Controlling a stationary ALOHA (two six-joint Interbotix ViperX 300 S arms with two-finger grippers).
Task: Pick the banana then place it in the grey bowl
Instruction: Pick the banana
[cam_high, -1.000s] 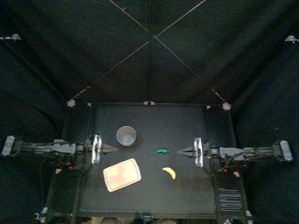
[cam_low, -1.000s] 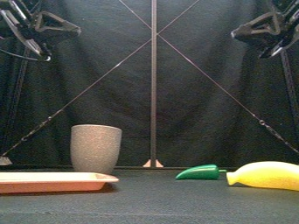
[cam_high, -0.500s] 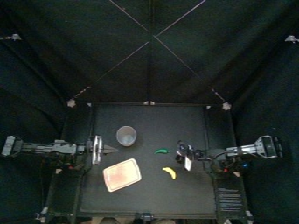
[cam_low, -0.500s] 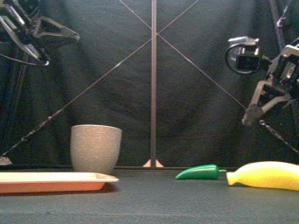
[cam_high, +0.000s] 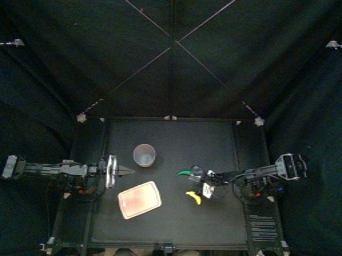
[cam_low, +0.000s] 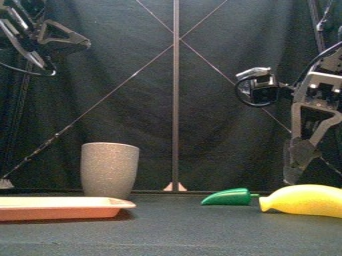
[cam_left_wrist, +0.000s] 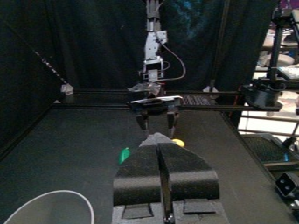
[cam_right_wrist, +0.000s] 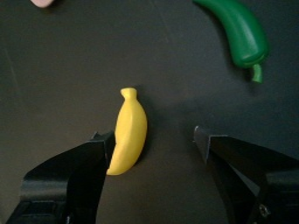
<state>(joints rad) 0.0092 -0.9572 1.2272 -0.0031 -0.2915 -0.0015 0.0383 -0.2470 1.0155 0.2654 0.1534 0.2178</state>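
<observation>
Right gripper (cam_right_wrist: 155, 138), jaws spread, hangs above the yellow banana (cam_right_wrist: 126, 133), which lies lengthwise between them (nearer one jaw); left gripper (cam_left_wrist: 165, 149), pressed together, rests farther away.

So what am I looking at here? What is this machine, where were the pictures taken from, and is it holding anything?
It is a robot: two black arms at a small black table. One picture looks down from above, one looks level across the table from its front edge, and two come from cameras on the wrists. On the table are a tall grey cup, a flat pink tray, a green toy pepper and a yellow toy banana. The right arm's fingers, its pinching part, are open above the banana, holding nothing; the left arm's fingers are shut and empty, at the table's left.
</observation>
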